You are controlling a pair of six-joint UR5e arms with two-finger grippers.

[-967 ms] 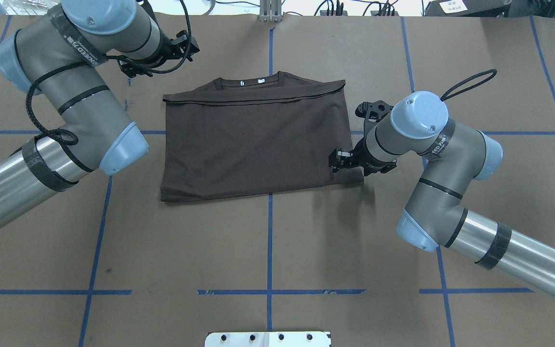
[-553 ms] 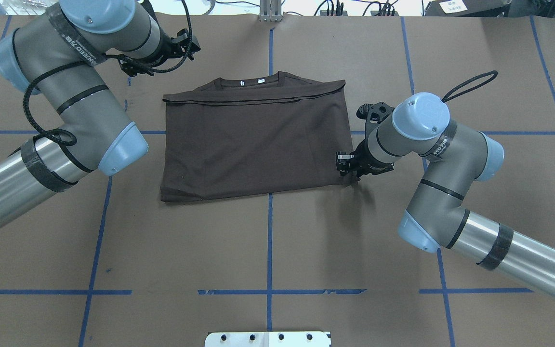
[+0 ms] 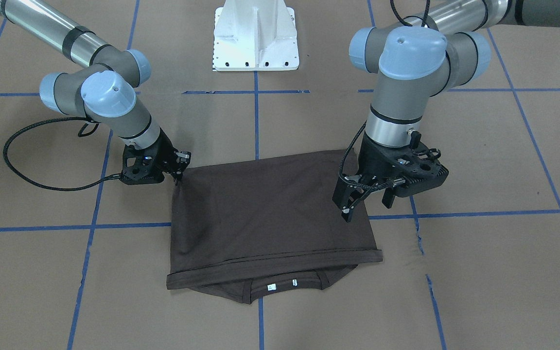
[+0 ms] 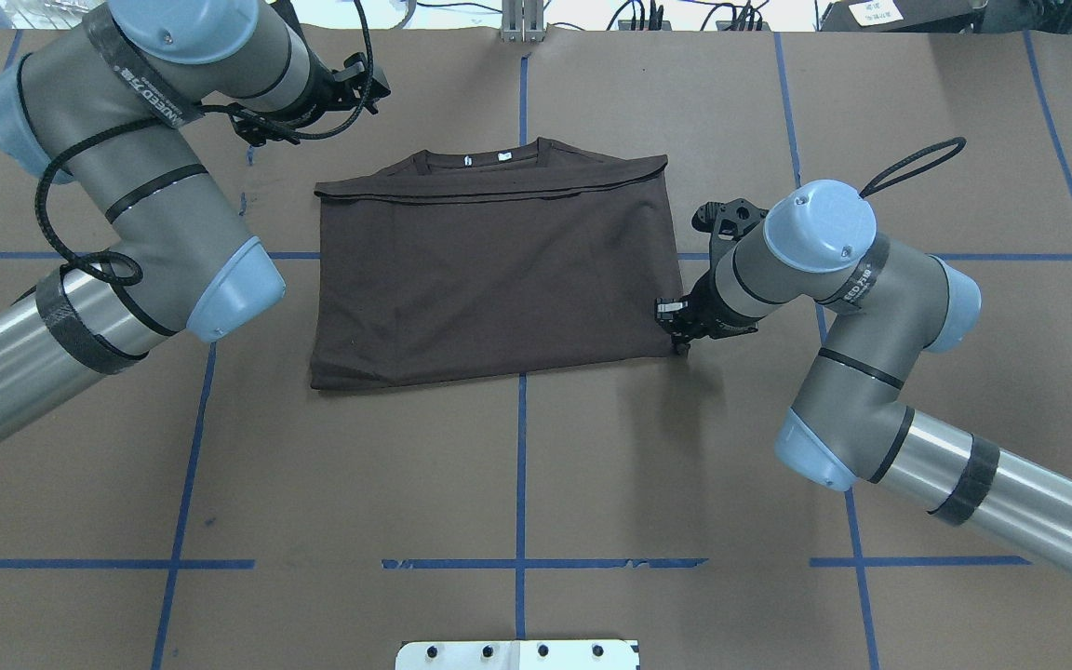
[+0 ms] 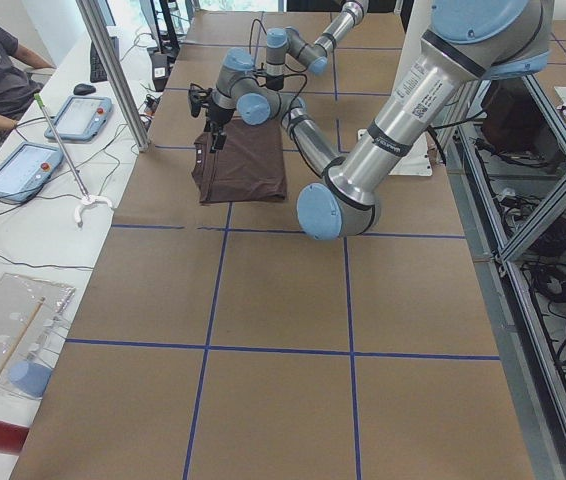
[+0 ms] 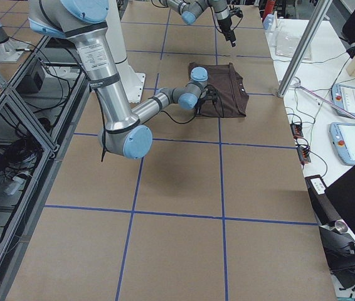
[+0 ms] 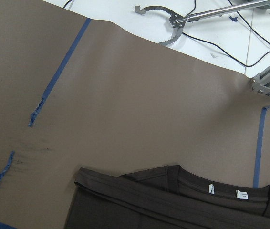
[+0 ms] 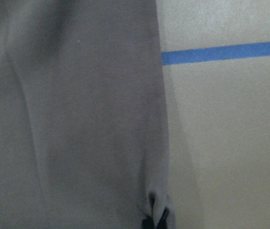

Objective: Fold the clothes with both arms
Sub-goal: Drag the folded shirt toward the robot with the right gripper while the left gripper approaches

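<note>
My right gripper (image 4: 676,328) is pinched shut on the near right corner of the T-shirt (image 4: 489,279), and the fabric puckers at the pinch. The T-shirt lies folded flat mid-table (image 4: 536,465), collar away from the robot. It looks thin and limp, so I judge corners and hems the best holds. The right arm crouches low, elbow out. The left gripper (image 3: 368,200) hangs high, jaws apart and empty.

Mid-counter (image 4: 517,484): T-shirt (image 4: 489,270) flat, collar at far end. On its near right corner, right gripper (image 3: 178,178). Above its left side, left gripper (image 3: 365,206).
</note>
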